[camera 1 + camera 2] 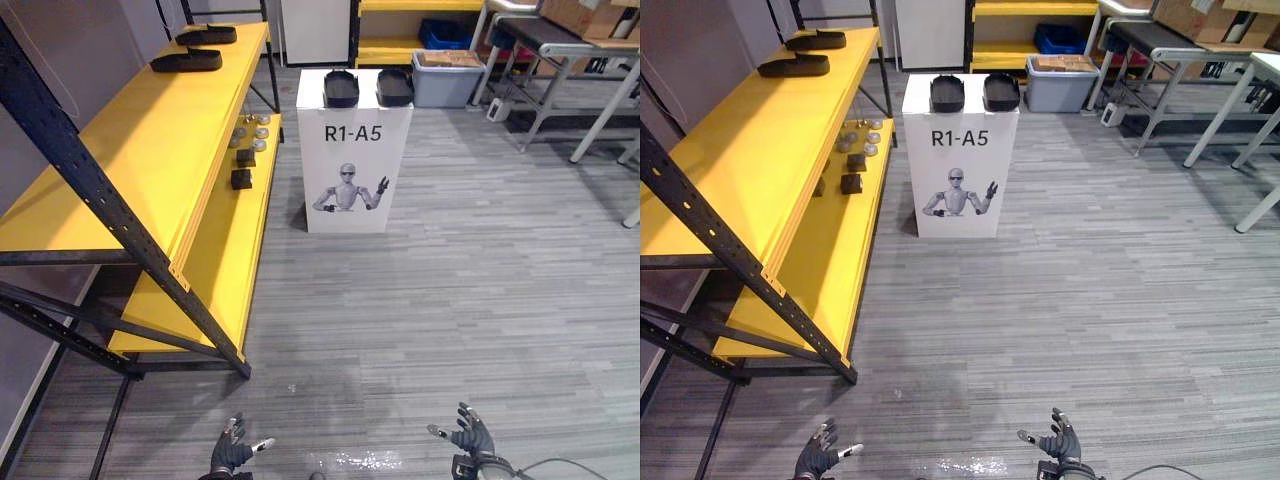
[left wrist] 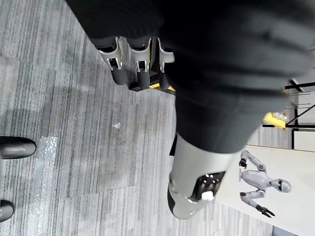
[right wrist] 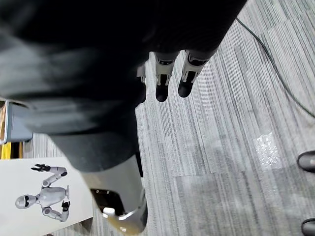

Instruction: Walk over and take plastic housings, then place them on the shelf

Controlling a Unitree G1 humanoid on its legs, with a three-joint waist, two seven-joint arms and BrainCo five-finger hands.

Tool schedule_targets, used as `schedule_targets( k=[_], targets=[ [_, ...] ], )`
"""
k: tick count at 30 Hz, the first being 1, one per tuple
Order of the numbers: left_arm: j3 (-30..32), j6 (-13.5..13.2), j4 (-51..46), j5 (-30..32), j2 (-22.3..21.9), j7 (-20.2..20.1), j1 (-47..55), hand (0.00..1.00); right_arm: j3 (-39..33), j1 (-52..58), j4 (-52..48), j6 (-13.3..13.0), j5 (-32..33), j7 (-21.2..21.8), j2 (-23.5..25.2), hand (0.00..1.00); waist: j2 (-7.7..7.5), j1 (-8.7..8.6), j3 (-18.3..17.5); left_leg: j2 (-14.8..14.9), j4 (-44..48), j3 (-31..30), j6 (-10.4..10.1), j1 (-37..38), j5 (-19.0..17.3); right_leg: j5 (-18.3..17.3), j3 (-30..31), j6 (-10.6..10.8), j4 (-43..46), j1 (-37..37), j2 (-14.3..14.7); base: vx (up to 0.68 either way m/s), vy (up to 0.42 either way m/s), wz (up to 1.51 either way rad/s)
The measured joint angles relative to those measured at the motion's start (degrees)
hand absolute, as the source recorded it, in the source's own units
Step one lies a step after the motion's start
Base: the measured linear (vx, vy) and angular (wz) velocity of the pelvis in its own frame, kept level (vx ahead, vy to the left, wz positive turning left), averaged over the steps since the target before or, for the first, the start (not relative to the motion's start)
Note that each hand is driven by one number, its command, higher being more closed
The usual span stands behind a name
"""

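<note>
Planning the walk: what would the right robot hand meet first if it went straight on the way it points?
Probably nothing nearby: the right robot hand points out over the floor; depth unclear.

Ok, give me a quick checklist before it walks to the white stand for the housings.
1. Left hand empty, fingers open: ok.
2. Right hand empty, fingers open: ok.
3. Two black housings on the white stand: ok.
4. Floor to the stand free of obstacles: ok.
5. Bare space on the yellow top shelf: ok.
6. Housings within reach: not ok, stand far ahead.
</note>
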Motion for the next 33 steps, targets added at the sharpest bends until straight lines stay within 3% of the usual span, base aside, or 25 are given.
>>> schedule_targets(
  k=[2, 4, 5, 6, 8, 11, 12, 14, 15, 16, 17, 18, 19, 20, 21, 22, 24, 26, 28, 29, 31, 32, 33],
  targets=[
    [0.64, 0.00, -0.06, -0.24, -0.32, 0.04, -0.15, 0.00, -0.18, -1.31, 0.03, 0.00, 0.01, -0.41, -0.04, 0.00, 0.47, -0.02, 0.14, 0.31, 6.07, 0.36, -0.15, -2.98, -4.06, -1.68, 0.17, 1.78, 2.54, -1.05, -0.04, 0.06, 0.036, -0.11],
    [0.92, 0.00, -1.06, -0.27, -0.51, 0.15, -0.51, 0.00, -0.48, -2.50, 0.10, 0.01, 0.01, -0.95, -0.09, 0.00, 1.21, 0.04, 0.75, 0.73, 11.46, 0.53, 0.55, -5.17, -7.69, -5.63, 0.23, 4.23, 11.79, -4.93, -0.07, 0.09, 0.052, -0.05],
    [0.96, 0.01, -1.09, -0.33, -0.68, 0.26, -1.23, 0.00, -0.43, -2.83, 0.11, 0.03, 0.00, -1.18, -0.12, 0.00, 1.67, 0.13, 1.46, 0.84, 12.54, 0.41, 1.65, -4.69, -9.28, -7.17, -0.10, 5.55, 22.96, -9.50, -0.25, 0.09, 0.066, 0.02],
    [0.97, 0.04, -1.04, -0.34, -0.49, 0.51, -1.81, 0.00, 0.18, -3.07, 0.11, 0.08, -0.02, -1.19, 0.07, 0.00, 1.71, 0.04, 2.66, 0.47, 12.50, 0.16, 2.00, -3.21, -10.07, -8.32, -1.30, 5.14, 35.48, -15.20, -1.38, 0.10, 0.075, 0.06],
    [0.94, 0.18, -1.04, -0.58, -0.32, 1.19, -2.32, 0.00, 0.38, -3.27, 0.10, 0.18, -0.03, -1.20, 0.30, 0.00, 1.60, -0.05, 3.66, 0.17, 12.50, 0.14, 2.35, -1.17, -11.55, -8.96, -3.96, 4.77, 41.26, -20.73, -3.15, 0.16, 0.070, 0.01],
    [0.91, 0.27, -1.03, -2.44, 0.18, 2.14, -4.52, 0.00, 0.89, -4.46, 0.16, 0.18, -0.02, -1.26, 0.04, 0.00, 1.42, -0.48, 5.73, 1.00, 12.16, -0.48, 1.65, 2.18, -13.50, -8.57, -6.52, 4.21, 32.73, -25.85, -2.66, 0.30, 0.024, 0.12],
    [0.91, 0.25, -1.03, -2.56, 0.50, 2.42, -6.54, 0.00, 1.25, -4.54, 0.36, 0.18, -0.01, -1.41, -0.28, 0.00, 1.27, -1.13, 6.49, 1.87, 11.48, -2.05, 0.80, 4.12, -14.34, -6.55, -7.96, 3.69, 23.08, -26.88, -2.05, 0.32, -0.034, 0.46],
    [0.73, 0.18, -1.01, -2.51, 1.12, 2.50, -8.64, 0.00, 1.22, -4.56, 0.74, 0.18, 0.00, -1.79, -0.51, 0.00, 0.25, -2.46, 6.52, 2.30, 9.48, -5.19, -0.90, 6.54, -15.33, -2.37, -7.91, 2.86, 14.57, -28.04, -2.11, 0.42, -0.104, 0.78],
    [0.62, 0.16, -1.01, -2.50, 1.16, 2.51, -9.01, 0.00, 1.22, -4.53, 0.89, 0.19, 0.00, -1.93, -0.69, 0.00, 0.16, -3.00, 6.53, 2.80, 9.30, -6.22, -2.04, 7.35, -15.98, -0.75, -7.95, 1.86, 14.71, -28.56, -2.18, 0.69, -0.281, 1.20],
    [0.31, -0.04, -1.07, -2.39, 1.15, 2.54, -9.60, 0.00, 1.24, -4.33, 0.96, 0.28, -0.01, -2.16, -0.91, 0.00, 0.34, -4.35, 5.47, 5.42, 9.86, -8.55, -4.59, 8.51, -17.41, 5.78, -10.15, -1.54, 17.87, -29.08, -1.98, 0.77, -0.370, 0.90],
    [0.29, -0.03, -0.87, -2.37, 1.05, 2.54, -9.66, 0.00, 1.22, -4.34, 1.01, 0.28, -0.03, -2.18, -1.02, 0.00, 0.51, -4.47, 5.03, 6.36, 10.75, -8.97, -5.02, 8.48, -17.65, 6.69, -11.11, -3.93, 19.47, -29.39, -1.59, 0.81, -0.399, 0.63],
    [0.28, -0.01, -0.83, -2.37, 0.80, 2.59, -9.76, 0.00, 1.19, -4.95, 1.40, 0.34, -0.03, -2.21, -1.16, 0.00, 1.13, -3.96, 4.83, 7.65, 12.45, -9.10, -5.48, 7.91, -17.70, 5.49, -11.64, -4.61, 20.81, -29.52, -0.40, 0.71, -0.342, -0.09],
    [0.23, 0.07, -0.51, -2.32, 0.59, 2.58, -10.28, 0.00, 1.36, -6.82, 1.37, 0.31, -0.09, -2.23, -1.09, 0.00, 1.39, -3.55, 4.81, 8.87, 23.23, -8.51, -8.36, 3.61, -15.34, 3.44, -12.16, -7.00, 20.45, -27.80, 2.00, 0.71, -0.313, -0.22],
    [0.28, 0.12, -0.15, -2.32, 0.28, 2.55, -10.49, 0.00, 1.46, -7.14, 1.17, 0.29, -0.09, -2.24, -1.10, 0.00, 1.56, -3.58, 4.91, 9.28, 29.35, -8.07, -8.76, 1.29, -12.76, 3.05, -12.27, -7.54, 18.92, -25.84, 2.88, 0.81, -0.338, -0.22],
    [0.33, 0.30, 0.70, -2.32, -0.47, 2.48, -10.43, 0.00, 2.35, -6.96, 1.15, 0.29, -0.05, -2.34, -1.29, 0.00, 1.82, -3.36, 5.19, 10.88, 42.28, -6.31, -7.24, -3.00, -5.97, 2.80, -11.75, -7.90, 13.79, -19.18, 4.78, 0.77, -0.301, -0.24],
    [0.31, 0.28, 0.75, -2.26, -0.80, 2.28, -10.08, 0.00, 3.37, -6.55, 1.09, 0.26, 0.00, -2.42, -1.23, 0.00, 1.69, -2.81, 5.74, 12.12, 53.56, -4.00, -6.44, -6.03, -7.54, 2.70, -10.14, -8.07, 9.04, -12.16, 6.60, 0.49, -0.186, -0.32],
    [0.34, 0.29, 0.88, -2.26, -1.42, 2.28, -9.78, 0.00, 3.71, -6.60, 1.09, 0.23, 0.05, -2.46, -1.12, 0.00, 1.54, -1.23, 5.89, 12.17, 61.16, -1.71, -5.57, -11.21, -10.52, 2.16, -7.34, -8.86, 4.76, -4.68, 7.55, 0.51, -0.118, -0.57],
    [0.31, 0.28, 0.52, -2.27, -1.89, 2.26, -9.65, 0.00, 3.65, -6.91, 1.16, 0.21, 0.07, -2.46, -1.12, 0.00, 1.60, 0.08, 5.99, 10.34, 58.93, -0.96, -4.96, -17.52, -12.44, 1.68, -4.72, -9.53, 1.47, -0.12, 7.56, 0.54, -0.055, -0.70],
    [0.33, 0.30, -0.23, -2.27, -2.17, 2.30, -9.38, 0.00, 3.45, -7.62, 1.40, 0.22, 0.46, -2.47, -0.94, 0.00, 1.42, 1.56, 6.60, 7.51, 47.61, -1.45, -5.64, -21.71, -13.24, 0.33, -2.36, -8.81, -0.59, 3.42, 6.63, 0.45, 0.039, -0.67],
    [0.33, 0.34, -0.39, -2.27, -2.80, 2.31, -8.62, 0.00, 3.28, -8.05, 1.98, 0.22, 1.15, -2.51, -1.10, 0.00, 1.80, 1.67, 7.20, 5.31, 36.56, -2.40, -5.92, -22.59, -12.78, -1.10, -1.36, -8.22, -1.22, 5.87, 5.99, 0.44, 0.097, -0.39],
    [0.30, 0.43, -0.77, -2.26, -3.94, 2.27, -7.68, 0.00, 2.34, -8.11, 3.17, 0.24, 1.25, -2.76, -1.18, 0.00, 2.62, 1.90, 7.17, 3.71, 19.83, -3.27, -7.05, -23.42, -7.58, -4.05, 0.10, -7.43, -1.39, 8.28, 5.75, 0.45, 0.119, -0.33],
    [0.32, 0.48, -0.90, -2.26, -4.25, 2.27, -7.29, 0.00, 2.32, -8.20, 4.46, 0.24, 1.25, -2.91, -1.26, 0.00, 3.20, 2.83, 6.77, 3.72, 13.39, -3.07, -6.53, -23.47, -2.02, -6.22, 1.58, -6.91, -1.30, 9.75, 5.73, 0.61, 0.180, -0.55],
    [0.73, 0.49, -0.91, -2.26, -4.19, 2.28, -6.94, 0.00, 2.63, -8.18, 5.27, 0.28, 1.24, -2.96, -0.97, 0.00, 2.72, 3.65, 5.98, 2.95, 13.86, -2.70, -4.38, -23.17, 3.63, -8.46, 3.10, -5.89, -0.57, 10.46, 4.64, 0.63, 0.186, -0.55]
  ],
)
